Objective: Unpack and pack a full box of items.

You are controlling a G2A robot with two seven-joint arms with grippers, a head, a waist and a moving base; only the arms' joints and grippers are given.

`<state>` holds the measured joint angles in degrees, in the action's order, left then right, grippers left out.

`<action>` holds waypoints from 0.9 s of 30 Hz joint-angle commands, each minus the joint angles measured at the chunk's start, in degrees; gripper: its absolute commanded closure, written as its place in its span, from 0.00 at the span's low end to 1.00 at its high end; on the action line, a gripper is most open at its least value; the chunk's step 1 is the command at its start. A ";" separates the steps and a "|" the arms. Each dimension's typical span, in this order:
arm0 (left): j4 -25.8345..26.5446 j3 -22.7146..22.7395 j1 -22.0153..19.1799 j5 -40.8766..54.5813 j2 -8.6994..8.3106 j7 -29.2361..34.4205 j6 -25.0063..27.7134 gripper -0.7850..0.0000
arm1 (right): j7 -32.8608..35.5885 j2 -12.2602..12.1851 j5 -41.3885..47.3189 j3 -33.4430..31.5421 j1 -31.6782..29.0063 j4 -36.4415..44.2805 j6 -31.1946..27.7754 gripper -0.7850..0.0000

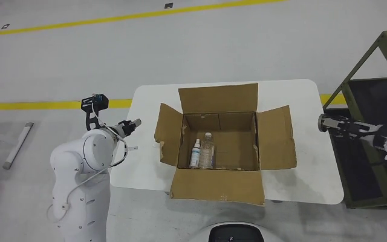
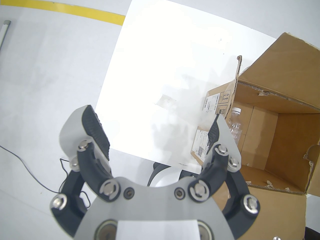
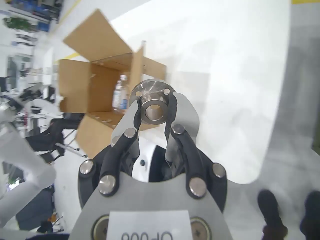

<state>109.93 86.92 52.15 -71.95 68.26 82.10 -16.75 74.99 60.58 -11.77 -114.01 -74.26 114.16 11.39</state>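
While the right gripper [image 3: 155, 112] was clamped on a metal flange [image 3: 150, 89] past the edge of the table [image 1: 290, 97] and the left gripper [image 2: 152, 113] hung empty (fingers apart), the box [image 1: 217, 184] in its middle held two bottles [image 1: 207, 151], so packing seemed unfinished, and the next move called for setting the flange down.

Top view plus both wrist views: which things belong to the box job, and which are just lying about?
Job:
cardboard box
clear bottle and small white bottle inside it
metal flange, held in the right gripper
left gripper, open

Lying about:
white table
grey rod on the floor
dark rack beside the table
yellow floor line
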 commanded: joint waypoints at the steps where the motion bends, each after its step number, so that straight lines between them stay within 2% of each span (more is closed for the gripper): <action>1: 0.00 0.00 0.00 0.00 0.00 0.00 0.00 0.00 | 0.06 -0.02 4.23 3.03 1.79 0.91 0.69 1.00; 4: 0.00 0.00 0.00 0.00 0.00 0.00 0.00 0.00 | -1.40 -0.03 3.22 11.01 4.48 2.03 2.26 1.00; 9: 0.00 0.00 0.00 0.00 0.00 0.00 0.00 0.00 | -4.83 0.52 -4.54 29.38 8.99 3.03 3.84 1.00; 15: 0.00 0.00 0.00 0.00 0.00 0.00 0.00 0.00 | -11.10 2.05 -24.51 51.01 15.00 -3.87 6.29 1.00; 17: 0.00 0.00 0.00 0.00 0.00 0.00 0.00 0.00 | -12.81 2.91 -30.71 56.91 17.26 -6.74 8.92 1.00; 21: 0.00 0.00 0.00 0.00 0.00 0.00 0.00 0.00 | -16.45 5.05 -34.84 65.09 20.94 -13.01 12.91 1.00; 27: 0.00 0.00 0.00 0.00 0.00 0.00 0.00 0.00 | -20.80 8.37 -36.65 72.40 25.98 -22.64 17.63 1.00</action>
<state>109.93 86.92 52.15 -71.95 68.26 82.10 -16.75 54.60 68.45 -47.83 -42.74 -49.09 92.91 28.23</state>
